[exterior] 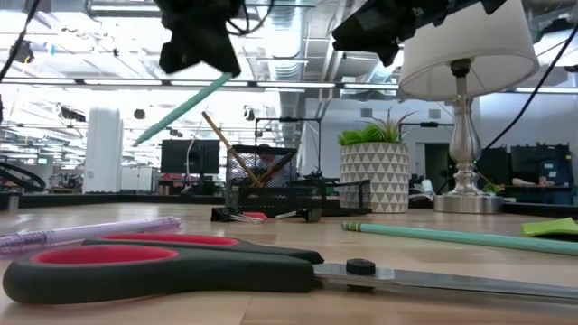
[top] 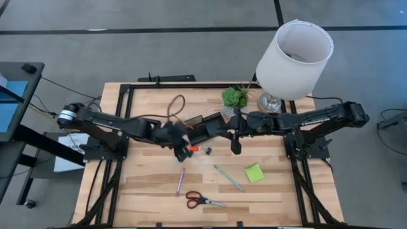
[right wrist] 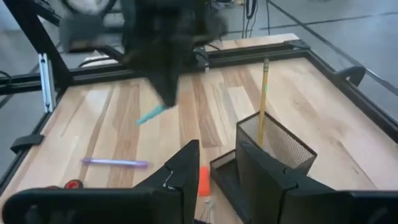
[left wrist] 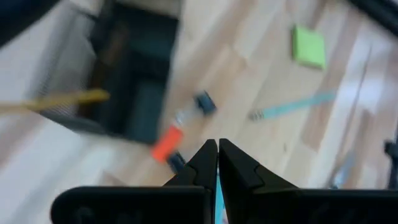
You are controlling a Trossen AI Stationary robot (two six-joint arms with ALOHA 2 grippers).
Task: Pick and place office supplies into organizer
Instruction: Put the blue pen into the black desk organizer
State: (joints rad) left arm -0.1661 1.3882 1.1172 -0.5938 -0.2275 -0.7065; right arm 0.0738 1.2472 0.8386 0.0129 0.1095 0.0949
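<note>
Nearest on the bench [top: 146, 184] are lying the red-handled scissors [exterior: 163, 268], purple pen [exterior: 86, 233] and a second teal pen [exterior: 452, 236]. Above them, the left claw [exterior: 200, 41] is carrying a teal pen [exterior: 181, 110], clenched on it, towards the organizer [exterior: 289, 194] beyond. Judged next: aligning over a compartment, then releasing. The right claw [right wrist: 214, 168] is hanging released beside the organizer.

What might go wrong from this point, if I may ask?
The left hand grips a teal pen near one end, so it may swing or slip. The right hand hovers open by the organizer, where the arms might clash. The pencil standing in its cup could deflect the pen.
</note>
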